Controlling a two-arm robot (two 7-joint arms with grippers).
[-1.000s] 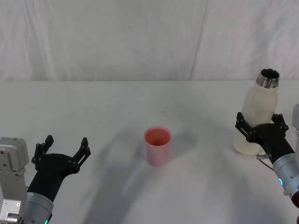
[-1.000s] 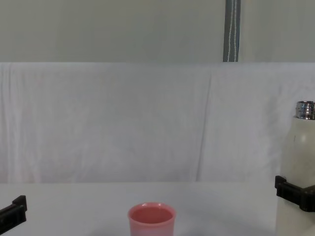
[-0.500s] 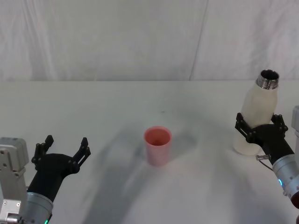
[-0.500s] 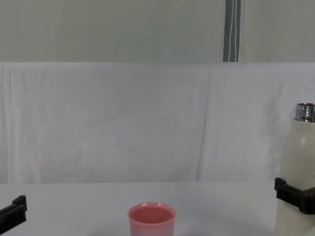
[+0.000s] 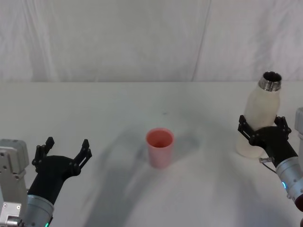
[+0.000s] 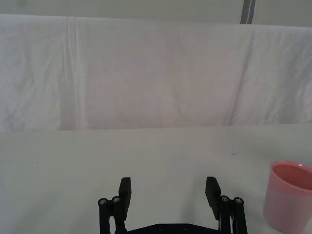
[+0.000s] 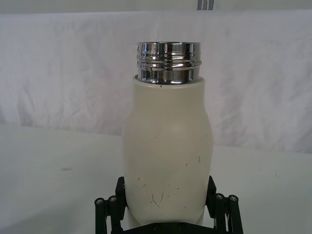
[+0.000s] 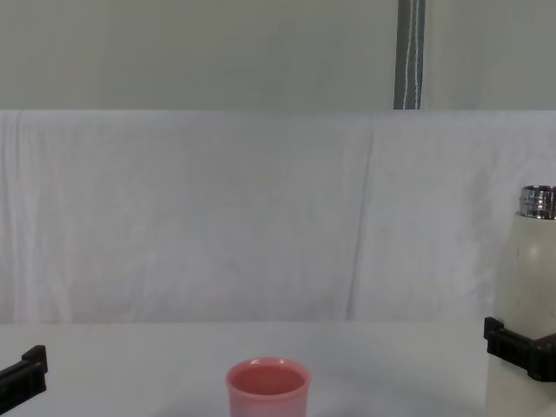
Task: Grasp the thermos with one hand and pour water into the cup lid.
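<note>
The cream-white thermos point(image 5: 262, 116) stands upright at the table's right side, its open steel neck point(image 7: 168, 61) on top. My right gripper point(image 5: 263, 127) is shut on the thermos's lower body, a black finger pressed against each side point(image 7: 119, 191). The pink cup lid point(image 5: 160, 146) stands upright at the table's middle, well to the left of the thermos; it also shows low in the chest view point(image 8: 268, 389). Near the front left, my left gripper point(image 5: 63, 150) hovers open with nothing between its fingers point(image 6: 125, 189), and the cup lid point(image 6: 288, 196) sits off to its side.
The table point(image 5: 142, 104) has a smooth white top, and a white curtain point(image 8: 217, 217) hangs behind its far edge. A grey pole point(image 8: 409, 52) rises behind the curtain.
The thermos and my right gripper have sunk slightly toward the table. The left gripper and the cup lid have not moved.
</note>
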